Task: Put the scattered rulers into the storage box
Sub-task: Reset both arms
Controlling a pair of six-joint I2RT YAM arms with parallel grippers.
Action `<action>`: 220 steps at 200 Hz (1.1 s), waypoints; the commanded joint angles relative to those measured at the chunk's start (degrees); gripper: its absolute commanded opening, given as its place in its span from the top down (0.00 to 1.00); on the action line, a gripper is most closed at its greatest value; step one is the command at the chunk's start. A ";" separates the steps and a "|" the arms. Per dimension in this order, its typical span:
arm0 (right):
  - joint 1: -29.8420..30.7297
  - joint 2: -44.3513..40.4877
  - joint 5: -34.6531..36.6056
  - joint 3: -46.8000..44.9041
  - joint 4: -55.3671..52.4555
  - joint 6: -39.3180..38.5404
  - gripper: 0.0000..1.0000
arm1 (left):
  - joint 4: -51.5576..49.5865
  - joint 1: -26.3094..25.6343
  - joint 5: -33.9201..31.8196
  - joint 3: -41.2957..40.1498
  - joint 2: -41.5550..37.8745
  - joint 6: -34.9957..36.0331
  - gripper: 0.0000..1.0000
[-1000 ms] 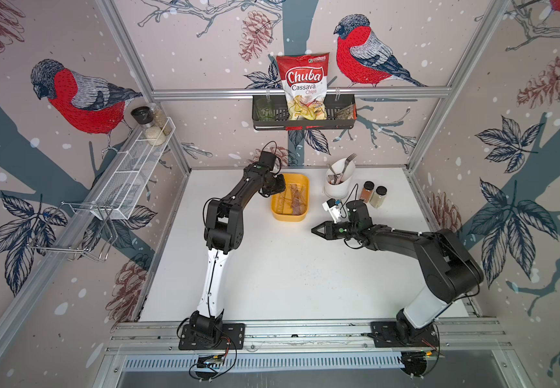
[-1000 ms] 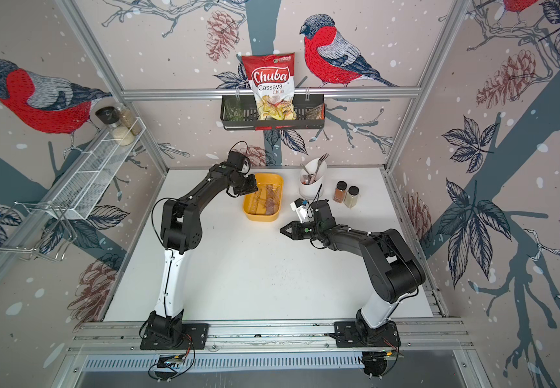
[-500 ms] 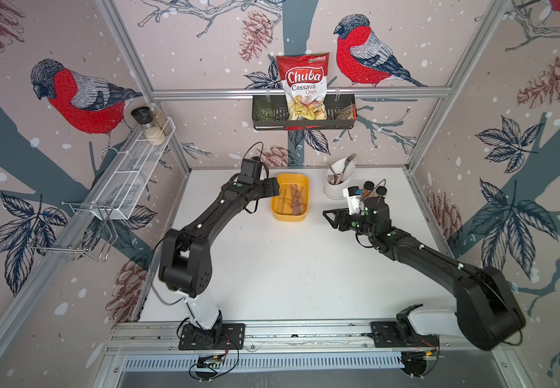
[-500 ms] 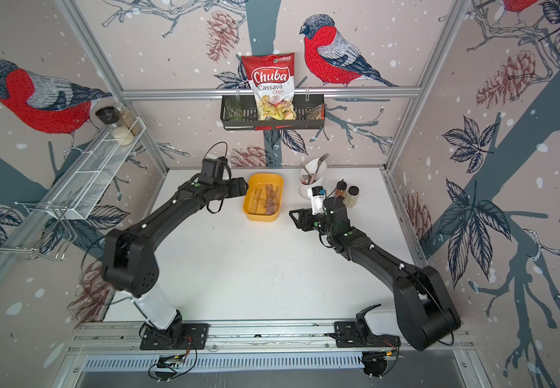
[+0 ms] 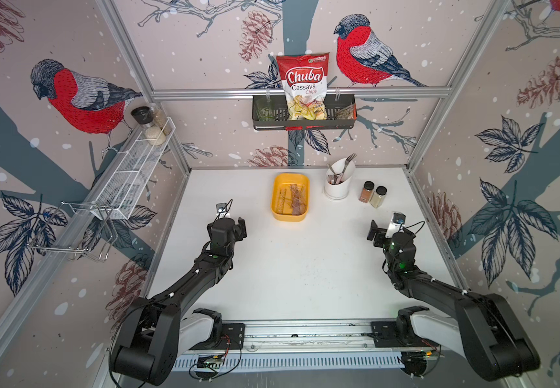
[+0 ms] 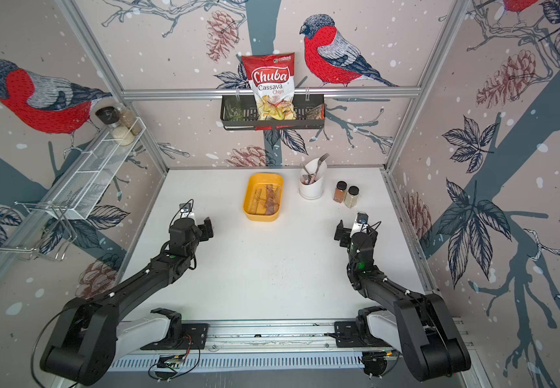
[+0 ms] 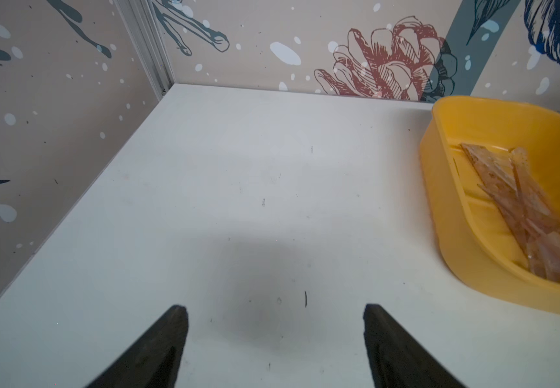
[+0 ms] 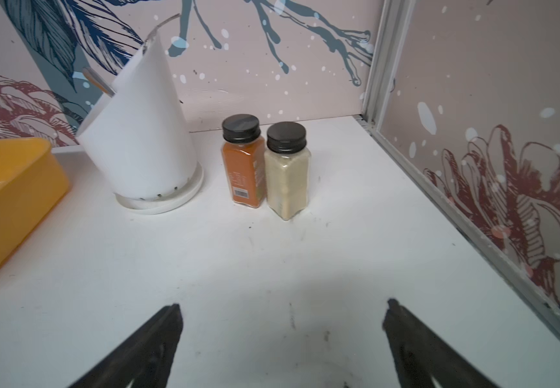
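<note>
The yellow-orange storage box (image 5: 276, 201) (image 6: 251, 201) stands at the back middle of the white table. Several pinkish see-through rulers (image 5: 293, 200) (image 6: 269, 201) lie overlapping inside it, also seen in the left wrist view (image 7: 527, 208). My left gripper (image 5: 238, 228) (image 6: 207, 228) hovers left of and nearer than the box, open and empty (image 7: 276, 309). The box wall (image 7: 456, 242) lies off to its side. My right gripper (image 5: 374, 231) (image 6: 340, 231) hangs to the right of and nearer than the box, open and empty (image 8: 282, 305), facing the spice jars.
A white cutlery cup (image 5: 337, 186) (image 8: 144, 144) with forks stands right of the box. Beside it are an orange spice jar (image 5: 367, 192) (image 8: 243, 164) and a pale one (image 5: 379, 197) (image 8: 287, 171). A white wire shelf (image 5: 131, 174) hangs on the left wall, a black basket (image 5: 346, 116) on the back wall.
Both arms have drawn back from the box toward the front, left arm to the left, right arm to the right. Both grippers went from shut to open.
</note>
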 commanded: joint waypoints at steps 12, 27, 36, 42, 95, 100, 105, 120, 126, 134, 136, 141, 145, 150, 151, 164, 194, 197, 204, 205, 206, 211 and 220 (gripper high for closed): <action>-4.05 3.62 -1.85 -2.03 17.57 -0.16 0.00 | 22.06 3.50 4.90 -6.84 2.79 8.84 0.12; -4.62 4.54 -2.57 -1.04 17.68 -1.95 0.00 | 29.56 5.64 8.03 -8.92 6.74 9.42 0.12; -4.67 4.58 -1.67 -0.71 17.78 -2.40 0.00 | 32.02 6.68 9.75 -8.59 8.50 9.61 0.12; -4.86 4.58 -1.71 -0.37 16.97 -2.47 0.00 | 32.65 7.57 12.15 -8.34 9.04 9.73 0.12; -7.27 22.21 -0.40 -3.80 42.53 -2.76 0.00 | 52.71 13.08 17.62 -11.72 20.85 7.34 0.11; -7.50 20.82 -0.82 -2.52 37.26 -2.27 0.00 | 51.39 13.13 17.79 -10.73 21.09 7.41 0.10; -7.85 19.35 -1.68 -0.80 31.21 -1.72 0.00 | 47.24 13.31 17.84 -8.95 20.72 7.33 0.09; -11.24 19.87 -7.97 3.50 24.06 0.20 0.00 | 47.03 13.97 17.03 -8.16 21.70 6.06 0.06; -12.22 20.11 -9.92 3.88 23.49 0.48 0.00 | 44.75 13.94 17.17 -7.51 21.13 6.20 0.05; -12.32 19.59 -10.06 4.39 21.47 0.67 0.00 | 45.52 13.96 17.01 -7.57 21.47 6.22 0.05; -12.32 19.48 -10.08 4.68 20.83 0.61 0.00 | 45.89 13.97 17.01 -7.67 21.60 6.13 0.05; -12.32 19.51 -10.07 4.76 20.64 0.68 0.00 | 45.24 13.96 17.03 -7.62 21.49 6.21 0.05; -12.32 19.63 -10.10 4.66 21.25 0.67 0.00 | 43.92 13.93 17.03 -7.38 21.04 6.20 0.05; -12.32 19.86 -10.08 4.54 21.61 0.67 0.00 | 44.72 13.95 17.02 -7.40 21.14 6.15 0.05; -12.32 19.87 -10.10 4.54 21.63 0.67 0.00 | 45.05 13.97 17.01 -7.47 21.28 6.17 0.05; -12.32 19.51 -10.04 4.56 21.11 0.63 0.00 | 43.57 13.98 16.37 -6.91 21.24 5.95 0.05; -11.58 19.26 -9.09 4.32 21.47 -0.06 0.00 | 43.73 13.59 13.16 -6.72 21.78 5.22 0.05; -11.49 19.26 -8.84 4.28 21.48 -0.12 0.00 | 43.55 13.55 13.14 -6.62 21.77 5.20 0.05; -11.36 19.22 -8.62 4.35 21.45 -0.12 0.00 | 43.99 13.52 12.97 -6.65 22.08 5.30 0.05; -11.36 19.20 -8.62 4.36 21.46 -0.12 0.00 | 43.97 13.49 12.97 -6.65 22.10 5.31 0.05; -11.40 19.23 -8.62 4.36 21.47 -0.12 0.00 | 43.93 13.47 12.97 -6.61 22.11 5.26 0.05; -11.28 19.24 -8.62 4.28 21.51 -0.18 0.00 | 43.46 13.52 12.88 -6.41 22.03 5.30 0.05; -11.26 19.34 -8.62 4.45 21.31 -0.21 0.00 | 43.69 13.43 12.77 -6.44 22.11 5.30 0.05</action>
